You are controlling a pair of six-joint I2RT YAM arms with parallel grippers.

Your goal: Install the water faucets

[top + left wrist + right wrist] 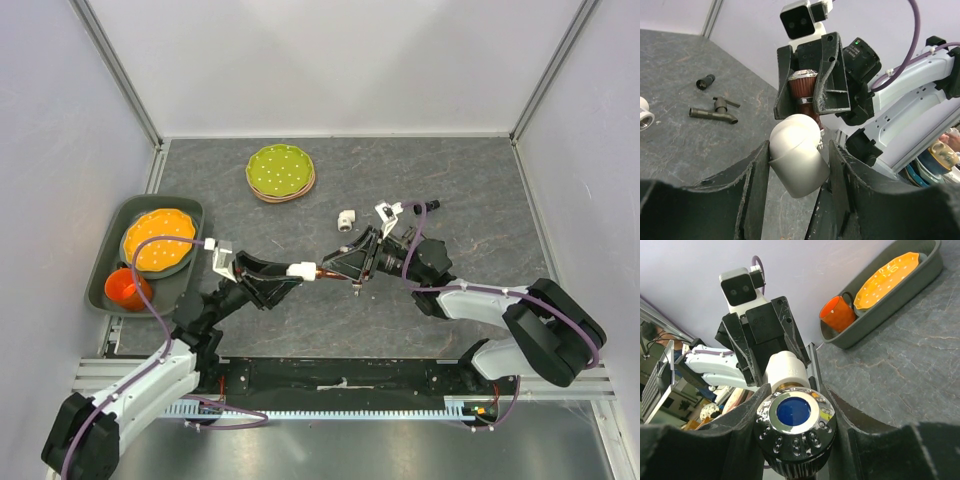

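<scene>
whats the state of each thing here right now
left end effector: open around white plastic elbow fitting, lifted
right end effector: shut on reddish-brown faucet
reddish-brown faucet: off the table, end at that elbow
dark grey metal faucet: lying on table, loose
second white elbow fitting: on table, loose
orange mug: upright in grey tray

One reddish-brown water faucet [802, 90], one dark grey metal water faucet [712, 113]; two white plastic elbow fittings [797, 155] [346, 219]; one short black cylinder [705, 81].

Top cam high overhead, whole table [480, 180]; wrist cams v. close, head-on, left on white elbow [797, 155], right on reddish-brown faucet.
</scene>
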